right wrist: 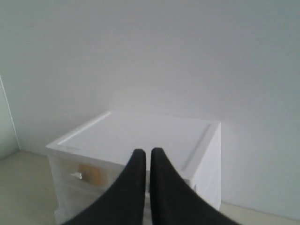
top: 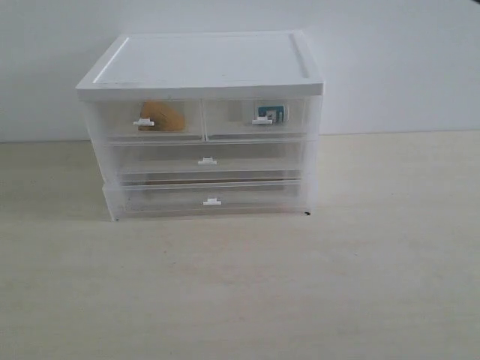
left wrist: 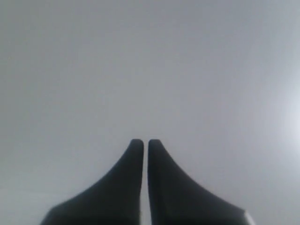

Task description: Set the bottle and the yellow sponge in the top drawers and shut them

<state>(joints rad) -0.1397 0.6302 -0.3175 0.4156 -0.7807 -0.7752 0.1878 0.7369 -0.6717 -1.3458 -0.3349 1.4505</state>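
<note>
The white-topped translucent cabinet (top: 202, 64) stands at the back of the table. Both top drawers are pushed in. The yellow sponge (top: 163, 116) shows through the top left drawer (top: 146, 120), with its orange-brown side visible. The bottle (top: 270, 112) shows as a teal patch through the top right drawer (top: 259, 118). Neither arm appears in the exterior view. My left gripper (left wrist: 146, 143) is shut and empty, facing only a blank wall. My right gripper (right wrist: 148, 152) is shut and empty, hanging in front of and above the cabinet (right wrist: 140, 136), where the sponge (right wrist: 91, 174) shows faintly.
Two full-width clear drawers (top: 208, 161) (top: 212, 200) sit below the top ones, both pushed in. The pale wooden tabletop (top: 240, 285) stretches in front of the cabinet. A white wall rises behind.
</note>
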